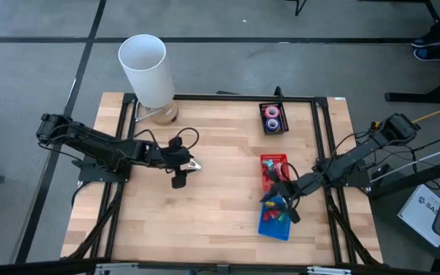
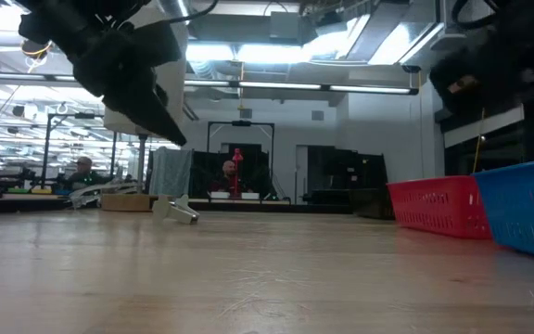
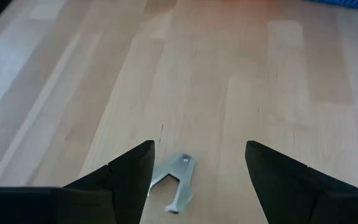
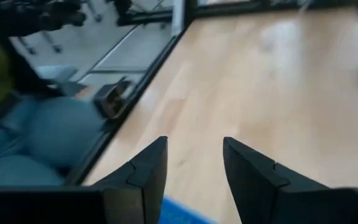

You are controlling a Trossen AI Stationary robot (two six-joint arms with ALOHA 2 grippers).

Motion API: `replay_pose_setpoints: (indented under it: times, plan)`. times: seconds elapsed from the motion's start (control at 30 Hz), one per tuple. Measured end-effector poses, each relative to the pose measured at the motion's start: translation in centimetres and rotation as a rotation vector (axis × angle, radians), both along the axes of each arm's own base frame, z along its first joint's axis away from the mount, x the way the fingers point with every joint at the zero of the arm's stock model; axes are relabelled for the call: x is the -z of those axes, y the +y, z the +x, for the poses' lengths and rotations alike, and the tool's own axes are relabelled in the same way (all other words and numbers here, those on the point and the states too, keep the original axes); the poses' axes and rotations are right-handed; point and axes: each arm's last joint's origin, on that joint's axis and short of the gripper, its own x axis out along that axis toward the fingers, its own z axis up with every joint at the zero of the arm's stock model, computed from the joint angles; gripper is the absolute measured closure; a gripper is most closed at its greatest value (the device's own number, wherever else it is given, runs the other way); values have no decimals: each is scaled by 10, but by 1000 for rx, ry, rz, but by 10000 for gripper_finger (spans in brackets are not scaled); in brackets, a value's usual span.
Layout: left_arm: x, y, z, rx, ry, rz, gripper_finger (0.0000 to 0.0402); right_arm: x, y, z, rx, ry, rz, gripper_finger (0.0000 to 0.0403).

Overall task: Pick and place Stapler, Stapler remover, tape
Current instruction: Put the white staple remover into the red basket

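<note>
- My left gripper spread wide over bare wood, holding nothing, touching nothing
- Stapler remover lies flat on the table between my left fingers, nearer one finger, apart from both; low view shows gripper raised above it
- My right gripper parted partway, empty, above the blue basket just beside the red basket
- Tape rolls sit in a black tray, well apart from both jaws
</note>
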Motion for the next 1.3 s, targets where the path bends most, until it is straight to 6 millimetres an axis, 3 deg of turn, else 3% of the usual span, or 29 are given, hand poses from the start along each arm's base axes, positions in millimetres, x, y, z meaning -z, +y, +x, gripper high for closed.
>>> replay_pose_setpoints:
  times: [0.23,0.77,1.3]
  plan:
    - [8,0,-1,0,67,8,151,-4,-11,8,67,-115,-137,245]
    - [42,1,9,-20,229,101,155,-7,-28,17,151,-132,-139,245]
    - [49,-5,11,74,273,117,316,-6,-28,16,148,-131,-138,245]
